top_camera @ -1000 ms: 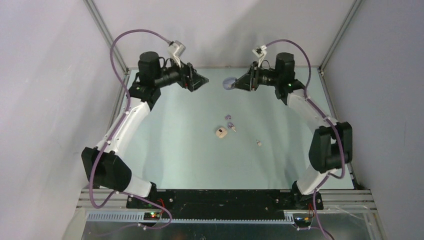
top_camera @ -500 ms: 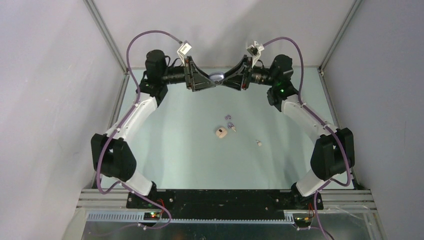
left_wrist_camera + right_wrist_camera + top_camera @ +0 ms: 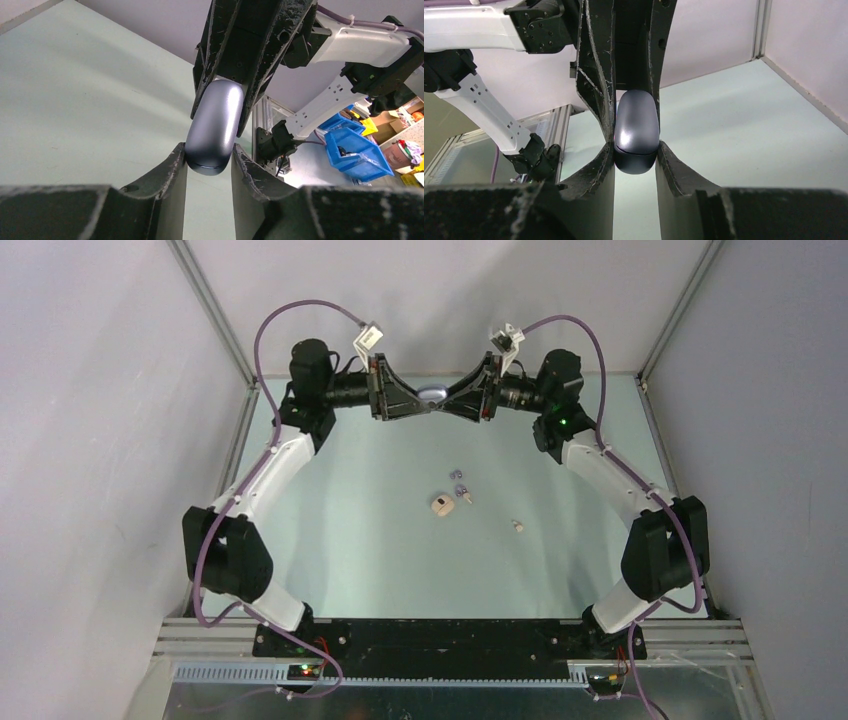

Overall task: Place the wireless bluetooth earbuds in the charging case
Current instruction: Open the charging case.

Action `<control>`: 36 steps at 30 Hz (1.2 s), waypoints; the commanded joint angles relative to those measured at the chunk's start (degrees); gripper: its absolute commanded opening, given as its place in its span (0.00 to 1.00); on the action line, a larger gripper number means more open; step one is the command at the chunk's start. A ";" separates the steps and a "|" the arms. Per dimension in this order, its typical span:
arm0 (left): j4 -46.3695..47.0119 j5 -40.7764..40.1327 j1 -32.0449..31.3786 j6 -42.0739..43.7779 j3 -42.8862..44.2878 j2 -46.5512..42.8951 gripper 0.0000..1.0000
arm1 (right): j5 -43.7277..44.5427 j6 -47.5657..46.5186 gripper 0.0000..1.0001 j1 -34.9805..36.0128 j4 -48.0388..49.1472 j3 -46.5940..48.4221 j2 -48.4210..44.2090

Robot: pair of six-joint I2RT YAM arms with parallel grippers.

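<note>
The charging case (image 3: 433, 393), a closed glossy lavender-grey oval, hangs in the air over the table's far middle. My left gripper (image 3: 424, 401) is shut on one end of it and my right gripper (image 3: 444, 401) on the other, tips facing each other. In the left wrist view the case (image 3: 213, 125) sits between my fingertips (image 3: 177, 157). In the right wrist view its darker end (image 3: 637, 127) is pinched the same way. On the table's middle lie two purple earbuds (image 3: 457, 472) (image 3: 461, 487) and two white ones (image 3: 467, 498) (image 3: 517, 526).
A small beige rounded object (image 3: 441, 505) lies just left of the earbuds. The pale green table (image 3: 340, 520) is boxed in by grey walls with aluminium corner posts (image 3: 215, 315). Blue bins (image 3: 355, 150) stand beyond the table.
My left arm swung in from the left and its jaws closed onto the case. My right arm carried the case left and back to the far middle.
</note>
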 commanded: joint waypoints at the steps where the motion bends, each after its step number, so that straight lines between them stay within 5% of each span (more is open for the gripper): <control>1: -1.72 0.36 -0.63 4.89 1.28 -1.11 0.01 | 1.78 -4.00 0.36 0.11 -6.81 0.45 -1.02; 5: -17.55 -2.76 -0.54 20.29 3.70 -2.05 0.00 | -2.20 -5.58 0.59 -3.27 -10.00 0.75 -2.36; 7: -26.69 -5.29 -0.54 30.63 4.75 -2.38 0.00 | -5.03 -7.54 0.62 -5.20 -14.38 2.17 -2.59; 16: -54.00 -17.75 -3.69 70.91 3.28 -4.86 0.00 | -1.13 -31.78 0.54 -5.18 -48.21 14.46 -0.04; 20: -49.80 -21.22 -5.55 74.05 -2.01 -8.88 0.00 | -4.31 -42.34 0.49 -3.21 -59.81 19.07 3.24; 29: -46.10 -24.03 -6.26 72.69 -3.12 -10.91 0.00 | -1.98 -52.33 0.63 3.81 -63.10 20.66 7.34; 36: -41.74 -23.83 -6.38 66.63 -3.14 -11.19 0.00 | -1.20 -52.18 0.62 6.80 -60.95 20.44 8.85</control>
